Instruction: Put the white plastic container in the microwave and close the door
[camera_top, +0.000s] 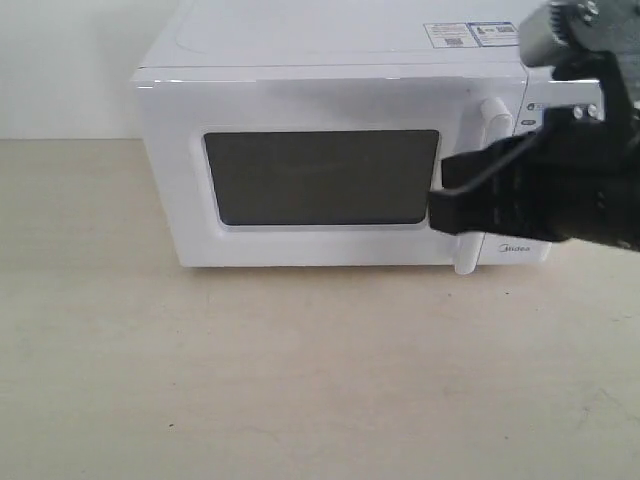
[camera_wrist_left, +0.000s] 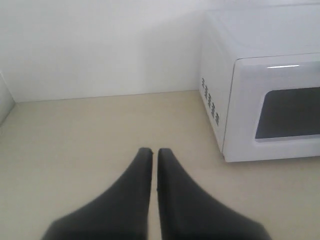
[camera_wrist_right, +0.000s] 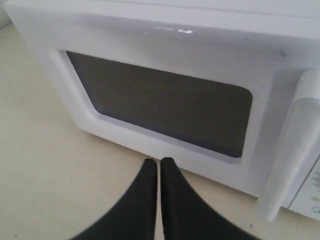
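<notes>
Here, right gripper (camera_wrist_right: 159, 161), fingers together and empty, faces the seemingly flush door (camera_top: 300, 100); a square push beside the handle (camera_top: 496, 118) would seat it.

We count one microwave (camera_top: 300, 40), one door (camera_top: 300, 100) on it with one dark window (camera_top: 320, 178) and one handle (camera_top: 495, 118), two hands, left hand (camera_wrist_left: 155, 150) and right hand (camera_wrist_right: 159, 161), and one desk (camera_top: 300, 380) under the microwave.

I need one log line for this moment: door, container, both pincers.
door: shut | container: not in view | left pincer: shut, empty, over table | right pincer: shut, empty, in front of door, near handle
</notes>
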